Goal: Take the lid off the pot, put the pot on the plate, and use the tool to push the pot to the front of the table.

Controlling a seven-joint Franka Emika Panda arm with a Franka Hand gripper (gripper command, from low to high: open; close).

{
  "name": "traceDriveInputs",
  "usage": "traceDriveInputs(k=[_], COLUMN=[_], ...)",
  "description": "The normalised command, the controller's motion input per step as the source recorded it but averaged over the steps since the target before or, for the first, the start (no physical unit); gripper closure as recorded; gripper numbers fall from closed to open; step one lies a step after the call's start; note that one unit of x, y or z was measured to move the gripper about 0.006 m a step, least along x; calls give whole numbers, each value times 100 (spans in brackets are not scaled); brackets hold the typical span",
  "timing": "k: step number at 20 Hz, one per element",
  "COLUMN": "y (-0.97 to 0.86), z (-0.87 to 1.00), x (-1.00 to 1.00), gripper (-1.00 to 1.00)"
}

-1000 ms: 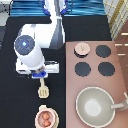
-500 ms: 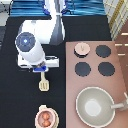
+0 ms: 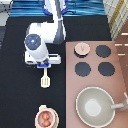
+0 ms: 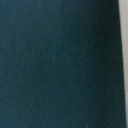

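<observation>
Your gripper (image 3: pixel 45 69), clamped on the tool (image 3: pixel 45 79), has carried it farther from the pot (image 3: pixel 45 118), which sits on the plate (image 3: pixel 51 111); lid (image 3: pixel 82 48) off, on the stove.

Lid: small round pinkish-tan lid (image 3: pixel 82 48) with central knob, off the pot, flat on the brownish-pink stove top, upper left burner spot.
Pot: small pinkish-tan pot (image 3: pixel 45 118), reddish-orange contents, uncovered, seated on the plate.
Plate: round cream-yellow plate (image 3: pixel 38 109), near exterior view's bottom.
Tool: cream-white slotted spatula (image 3: pixel 45 80), handle under the robot's gripper (image 3: pixel 45 65), head toward the pot.
Surface: large flat black surface (image 3: pixel 15 85).
</observation>
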Motion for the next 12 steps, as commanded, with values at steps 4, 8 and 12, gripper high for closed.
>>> traceDriveInputs(k=[4,8,12], y=[24,23,6], z=[98,98,100], x=[-61,-59,-42], gripper=[-100,-100,-100])
